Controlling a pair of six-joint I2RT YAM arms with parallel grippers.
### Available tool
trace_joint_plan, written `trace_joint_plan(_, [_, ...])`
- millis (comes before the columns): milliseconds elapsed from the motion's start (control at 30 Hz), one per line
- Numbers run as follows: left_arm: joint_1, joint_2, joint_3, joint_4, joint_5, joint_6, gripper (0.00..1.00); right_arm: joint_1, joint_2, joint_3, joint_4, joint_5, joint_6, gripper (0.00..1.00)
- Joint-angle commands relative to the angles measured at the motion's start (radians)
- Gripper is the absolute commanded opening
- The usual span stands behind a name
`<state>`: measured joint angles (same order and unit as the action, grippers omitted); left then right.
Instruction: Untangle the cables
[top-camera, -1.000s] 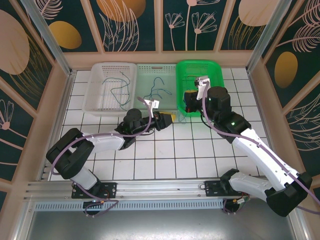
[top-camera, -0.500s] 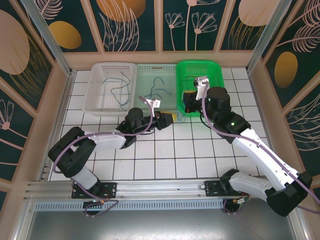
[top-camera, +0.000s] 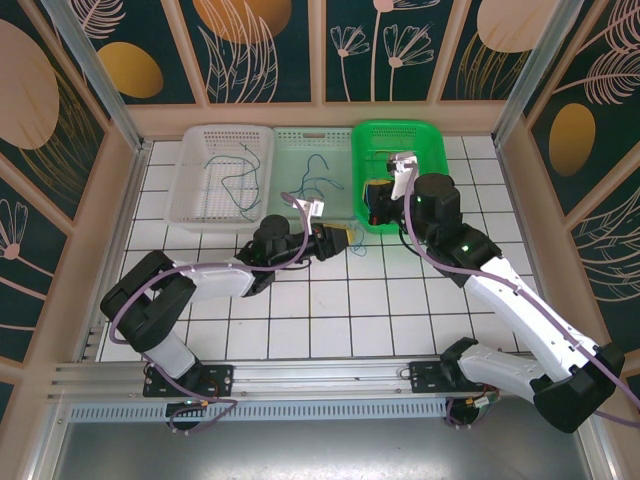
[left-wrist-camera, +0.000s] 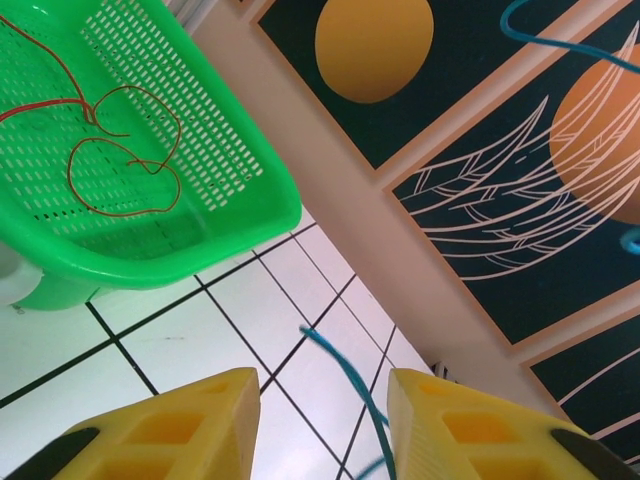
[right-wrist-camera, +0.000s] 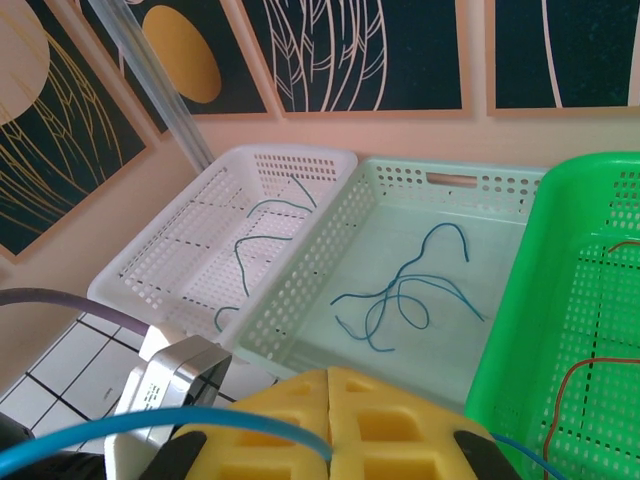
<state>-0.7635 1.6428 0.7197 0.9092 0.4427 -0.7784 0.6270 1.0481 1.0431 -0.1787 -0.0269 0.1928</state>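
While the top view showed the left gripper (top-camera: 345, 237) beside the green basket (top-camera: 400, 126), the right gripper (top-camera: 374, 196) hung over it. Left wrist: fingers (left-wrist-camera: 170, 430) stood apart, a blue cable (left-wrist-camera: 348, 375) between them. Right wrist: fingers (right-wrist-camera: 400, 420) pinched the blue cable.

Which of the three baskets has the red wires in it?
The bright green basket on the right; red wires loop on its floor. The white basket holds teal-green wires, the pale middle basket blue wires.
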Motion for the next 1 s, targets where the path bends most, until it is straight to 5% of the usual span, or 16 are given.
trace_joint_plan(0, [-0.007,0.016,0.036,-0.001,0.023,0.026,0.36,0.011,-0.003,0.029,0.042,-0.014,0.018,0.0])
trace_joint_plan(400, [-0.016,0.065,0.103,-0.042,0.047,0.039,0.26,0.02,0.001,0.018,0.056,-0.036,0.032,0.0])
trace_joint_plan(633, [-0.017,0.065,0.105,-0.07,0.006,0.052,0.07,0.022,-0.001,0.018,0.046,-0.051,0.031,0.0])
trace_joint_plan(967, [-0.017,-0.06,-0.026,-0.06,-0.372,0.002,0.0,0.022,-0.071,-0.08,-0.084,0.065,0.025,0.0])
